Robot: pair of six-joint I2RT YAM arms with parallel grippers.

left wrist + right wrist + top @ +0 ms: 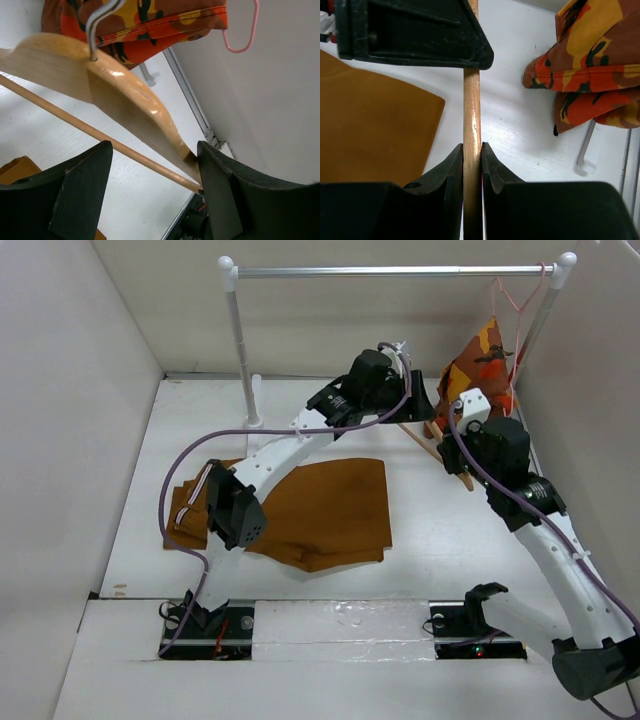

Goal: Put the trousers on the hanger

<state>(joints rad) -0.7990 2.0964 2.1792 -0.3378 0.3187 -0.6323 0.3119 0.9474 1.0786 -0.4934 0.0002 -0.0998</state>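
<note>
Gripping the thin round crossbar of the pale natural-wood triangular hanger (471,110), my right end effector (472,150) has its two dark fingers pinched narrow on the rod. The rod runs straight away from that wrist, towards my left end effector (154,147). That one stands wide: one finger is below the crossbar and the other is by the far tip of the wooden shoulder, with nothing clamped. I cannot tell whether that far finger touches the wood.

From above, the hanger sits at the back right of the white surface (430,530), between my two wrists. Close behind it are the orange-red-yellow patterned garment (480,365) and the thin pink wire hanger (515,300) hooked on the metal rail (390,271).

The long rust-brown cloth trousers (320,505) lie flat at left centre, well apart from the hanger, to its left and nearer my bases. Their long axis runs left to right, with the bunched end at the far left.

My left arm reaches out over the cloth, and I judge it is about to take the hanger from the right. The right would then let go of the crossbar.
</note>
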